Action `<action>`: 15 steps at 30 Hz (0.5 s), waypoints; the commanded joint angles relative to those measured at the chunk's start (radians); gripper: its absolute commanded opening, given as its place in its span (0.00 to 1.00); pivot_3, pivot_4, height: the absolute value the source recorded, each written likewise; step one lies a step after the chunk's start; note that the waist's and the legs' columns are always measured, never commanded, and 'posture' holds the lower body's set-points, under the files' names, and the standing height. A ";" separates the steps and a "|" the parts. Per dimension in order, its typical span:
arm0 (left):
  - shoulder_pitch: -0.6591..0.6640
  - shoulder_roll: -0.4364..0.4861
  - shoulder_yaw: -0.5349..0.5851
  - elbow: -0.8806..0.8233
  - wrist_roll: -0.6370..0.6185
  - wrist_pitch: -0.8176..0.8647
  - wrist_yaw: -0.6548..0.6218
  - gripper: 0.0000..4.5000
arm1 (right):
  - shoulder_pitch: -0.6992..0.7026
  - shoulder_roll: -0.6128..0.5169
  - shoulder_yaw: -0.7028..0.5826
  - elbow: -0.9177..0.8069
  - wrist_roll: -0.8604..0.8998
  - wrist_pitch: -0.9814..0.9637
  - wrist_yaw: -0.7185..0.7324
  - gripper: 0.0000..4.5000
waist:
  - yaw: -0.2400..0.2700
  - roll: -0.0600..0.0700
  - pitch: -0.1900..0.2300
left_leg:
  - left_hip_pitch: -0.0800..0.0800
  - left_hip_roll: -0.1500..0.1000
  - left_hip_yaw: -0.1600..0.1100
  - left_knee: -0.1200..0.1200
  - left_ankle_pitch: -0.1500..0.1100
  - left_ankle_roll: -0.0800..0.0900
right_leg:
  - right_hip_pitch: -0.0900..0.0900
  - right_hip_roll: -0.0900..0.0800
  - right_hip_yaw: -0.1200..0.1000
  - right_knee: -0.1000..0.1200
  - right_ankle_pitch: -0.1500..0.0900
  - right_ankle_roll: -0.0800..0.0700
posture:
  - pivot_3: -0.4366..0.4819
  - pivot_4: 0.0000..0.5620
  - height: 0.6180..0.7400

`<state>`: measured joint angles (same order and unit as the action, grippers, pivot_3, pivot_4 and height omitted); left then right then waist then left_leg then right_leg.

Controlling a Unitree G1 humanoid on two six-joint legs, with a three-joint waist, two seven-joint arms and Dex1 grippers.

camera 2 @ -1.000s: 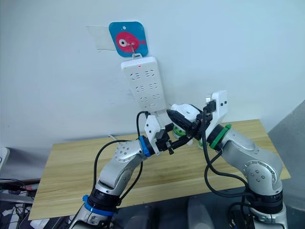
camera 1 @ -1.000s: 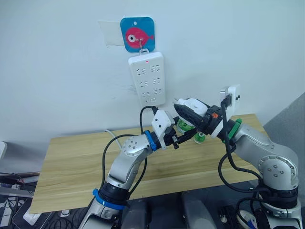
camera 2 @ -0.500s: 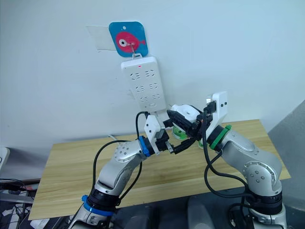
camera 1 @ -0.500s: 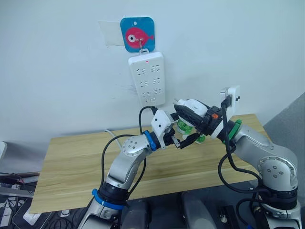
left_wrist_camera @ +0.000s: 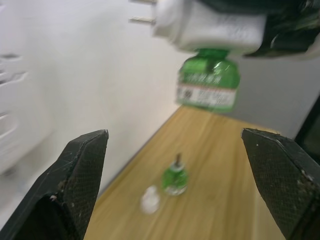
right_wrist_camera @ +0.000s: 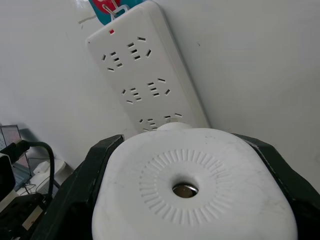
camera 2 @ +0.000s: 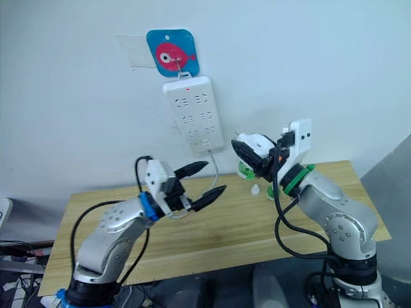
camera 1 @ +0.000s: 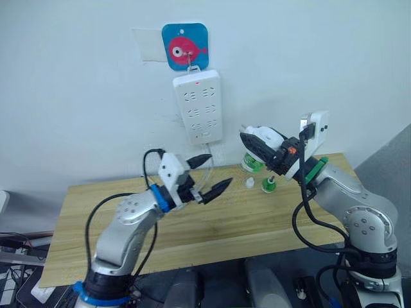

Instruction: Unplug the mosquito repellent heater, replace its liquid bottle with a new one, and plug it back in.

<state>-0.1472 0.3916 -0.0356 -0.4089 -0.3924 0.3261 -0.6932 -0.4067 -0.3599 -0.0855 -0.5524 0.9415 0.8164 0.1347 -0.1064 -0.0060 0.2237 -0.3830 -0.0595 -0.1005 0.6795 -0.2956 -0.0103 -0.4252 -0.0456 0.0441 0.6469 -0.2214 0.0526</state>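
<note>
- Since the bench [camera 1: 115, 212] carries nothing I need for this step, I judge that the work left is up at the wall, and I should keep my arms from sweeping low over the bench.
- The power strip [camera 1: 198, 107] hangs on the wall with its sockets facing out. It is my target, just beside and above what I hold. It hangs from a hook, so I would press straight in, in case it swings.
- My right end effector [camera 1: 255, 145] is clamped around the mosquito repellent heater [right_wrist_camera: 195, 190], held in the air near the strip's lower end with its vent face toward my wrist camera. A firm hold matters, because the push could twist it.
- My left end effector [camera 1: 216, 171] is spread wide and empty over the bench, well apart from the heater. I could use it to steady the strip.
- The fitted green bottle [left_wrist_camera: 208, 80] hangs beneath the heater. I take the swap as done, so plugging in is the step.
- A loose small bottle [camera 1: 268, 185] stands upright on the bench with its wick exposed.
- A white cap [camera 1: 250, 183] lies just beside it.
- The prongs [left_wrist_camera: 142, 20] stick out of the heater's back. I should line both up with one socket's slots before pushing.
</note>
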 commanded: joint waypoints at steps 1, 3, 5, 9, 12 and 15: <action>-0.010 0.027 0.107 0.005 0.037 -0.099 0.045 1.00 | -0.017 0.000 -0.001 -0.016 -0.015 -0.033 0.035 0.67 | 0.004 0.000 0.000 | 0.000 0.000 0.000 0.000 0.000 0.000 | 0.000 0.000 0.000 0.000 0.000 0.000 | 0.32 0.33 1.00; -0.050 0.053 0.158 0.060 0.048 -0.129 0.059 1.00 | -0.018 -0.019 0.020 -0.021 -0.046 -0.037 0.066 0.67 | 0.011 0.000 0.000 | 0.000 0.000 0.000 0.000 0.000 0.000 | 0.000 0.000 0.000 0.000 0.000 0.000 | 0.32 0.33 1.00; -0.099 0.079 0.189 0.124 0.053 -0.154 0.053 1.00 | -0.025 -0.019 0.036 -0.026 -0.064 -0.038 0.074 0.67 | 0.018 0.000 0.000 | 0.000 0.000 0.000 0.000 0.000 0.000 | 0.000 0.000 0.000 0.000 0.000 0.000 | 0.33 0.34 1.00; -0.194 0.116 0.179 0.235 0.043 -0.176 -0.004 1.00 | -0.051 0.003 0.058 -0.026 -0.078 -0.031 0.066 0.67 | 0.021 0.000 0.000 | 0.000 0.000 0.000 0.000 0.000 0.000 | 0.000 0.000 -0.001 0.000 0.000 0.000 | 0.34 0.34 1.00; -0.262 0.118 0.145 0.315 0.045 -0.194 -0.059 1.00 | -0.065 0.010 0.076 -0.020 -0.097 -0.031 0.068 0.67 | 0.023 0.000 0.000 | 0.000 -0.001 0.000 0.000 0.000 0.000 | 0.000 0.000 0.000 0.000 0.000 0.000 | 0.34 0.34 1.00; -0.347 0.108 0.105 0.425 0.056 -0.221 -0.117 1.00 | -0.079 0.024 0.093 -0.005 -0.132 -0.035 0.064 0.67 | 0.023 0.000 0.000 | 0.000 -0.001 -0.001 0.000 0.000 0.000 | 0.000 0.000 -0.001 0.000 0.000 0.000 | 0.34 0.34 1.00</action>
<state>-0.4560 0.5011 0.0773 -0.0082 -0.3371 0.1358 -0.7795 -0.4612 -0.3442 0.0058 -0.5427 0.8301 0.8062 0.1958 -0.0829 -0.0064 0.2236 -0.3827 -0.0599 -0.1012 0.6796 -0.2953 -0.0107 -0.4255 -0.0458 0.0431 0.6475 -0.2213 0.0525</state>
